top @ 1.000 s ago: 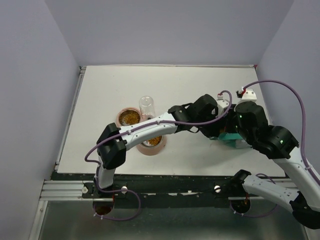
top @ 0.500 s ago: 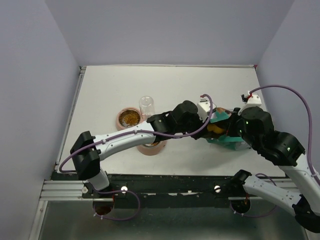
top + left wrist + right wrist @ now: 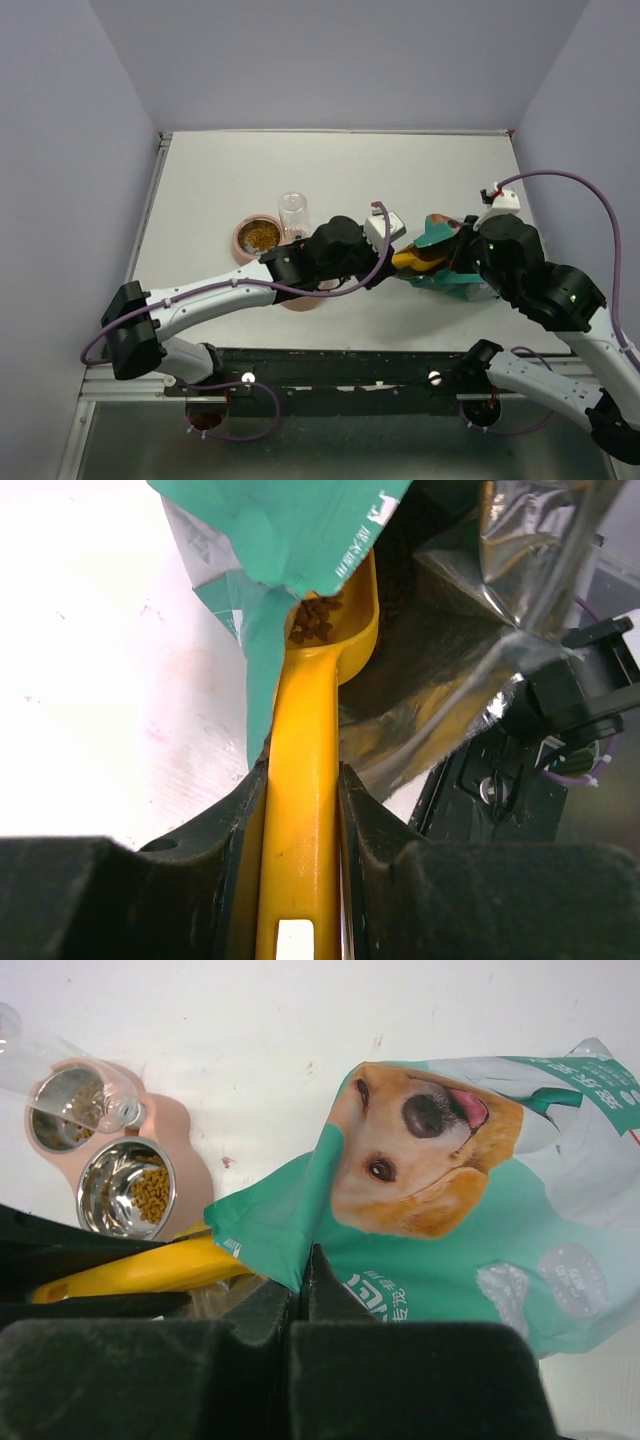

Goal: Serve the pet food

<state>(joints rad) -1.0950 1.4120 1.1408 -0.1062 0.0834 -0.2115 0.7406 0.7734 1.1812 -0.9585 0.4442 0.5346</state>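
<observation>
At the left stands the double bowl (image 3: 262, 236) (some kibble lies in it already). My left gripper (image 3: 300, 790) clamps the handle of the yellow scoop (image 3: 310, 690); its cup holds pet food (image 3: 312, 620) at the mouth of the bag (image 3: 290, 530). My right gripper (image 3: 303, 1260) pinches the bag's edge. I think this is the scooping step; next, I must carry the scoop level to the bowl and tip it.

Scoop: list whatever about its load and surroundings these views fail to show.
- Left wrist view: the bag flap covers most of the scoop bowl, so how much pet food it holds is hidden.
- Top view: the left arm covers the near bowl of the feeder.
- Right wrist view: the right gripper blocks the bag's mouth with its own fingers.
</observation>
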